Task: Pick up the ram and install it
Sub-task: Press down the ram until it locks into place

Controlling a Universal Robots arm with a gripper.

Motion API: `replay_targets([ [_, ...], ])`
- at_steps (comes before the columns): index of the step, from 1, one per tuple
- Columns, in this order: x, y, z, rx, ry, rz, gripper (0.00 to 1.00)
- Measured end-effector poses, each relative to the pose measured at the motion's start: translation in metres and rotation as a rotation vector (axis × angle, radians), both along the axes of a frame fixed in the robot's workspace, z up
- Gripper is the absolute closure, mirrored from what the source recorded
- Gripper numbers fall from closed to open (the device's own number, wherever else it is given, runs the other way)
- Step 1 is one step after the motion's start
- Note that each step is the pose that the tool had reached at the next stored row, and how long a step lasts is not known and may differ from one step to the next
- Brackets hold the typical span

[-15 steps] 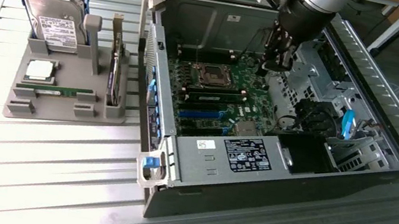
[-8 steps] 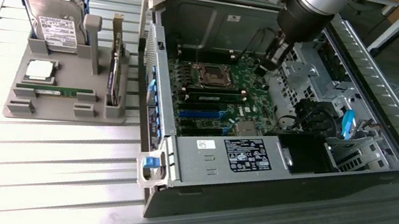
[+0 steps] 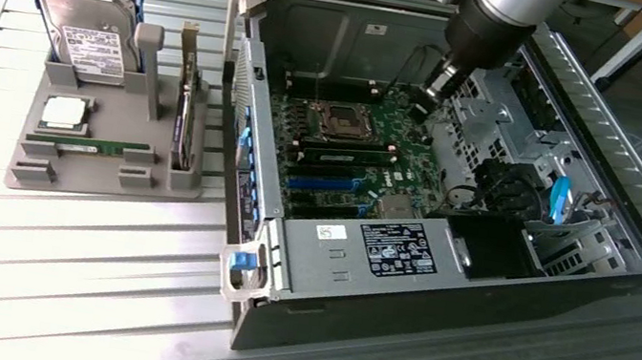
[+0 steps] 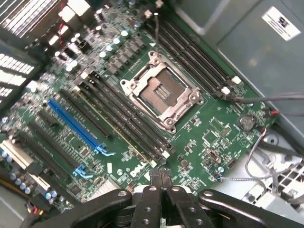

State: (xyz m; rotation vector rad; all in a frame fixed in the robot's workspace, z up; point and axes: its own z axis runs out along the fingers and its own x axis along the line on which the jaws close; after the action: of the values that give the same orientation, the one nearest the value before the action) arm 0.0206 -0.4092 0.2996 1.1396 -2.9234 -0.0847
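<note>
One gripper (image 4: 161, 178) hangs over the motherboard (image 4: 199, 128) inside the open computer case (image 3: 322, 258), its fingers (image 4: 167, 176) pressed together and empty. Well apart, the ram (image 3: 88, 144) lies flat on the grey holder (image 3: 51, 176) outside the case, toward the exterior view's left.

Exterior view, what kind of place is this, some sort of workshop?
Probably a robotics lab bench for computer assembly. An open desktop case lies on a slatted metal table, a grey fixture beside it holds a hard drive and a ram stick, and the gripper hangs over the motherboard.
</note>
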Motion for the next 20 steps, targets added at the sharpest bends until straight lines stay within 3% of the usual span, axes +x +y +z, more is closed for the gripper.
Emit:
replay_targets([
  [1, 0.0, 0.0, -0.0003, 0.0001, 0.0, -0.017, 0.91],
  [3, 0.0, 0.0, -0.0017, 0.0001, 0.0, -0.106, 0.91],
  [5, 0.0, 0.0, -0.0022, 0.0001, 0.0, -0.134, 0.91],
  [7, 0.0, 0.0, -0.0035, 0.0001, 0.0, -0.206, 0.91],
  [11, 0.0, 0.0, -0.0047, 0.0, 0.0, -0.271, 0.91],
  [13, 0.0, 0.0, -0.0063, 0.0001, 0.0, -0.352, 0.91],
  [20, 0.0, 0.0, -0.0093, 0.0001, 0.0, -0.504, 0.91],
])
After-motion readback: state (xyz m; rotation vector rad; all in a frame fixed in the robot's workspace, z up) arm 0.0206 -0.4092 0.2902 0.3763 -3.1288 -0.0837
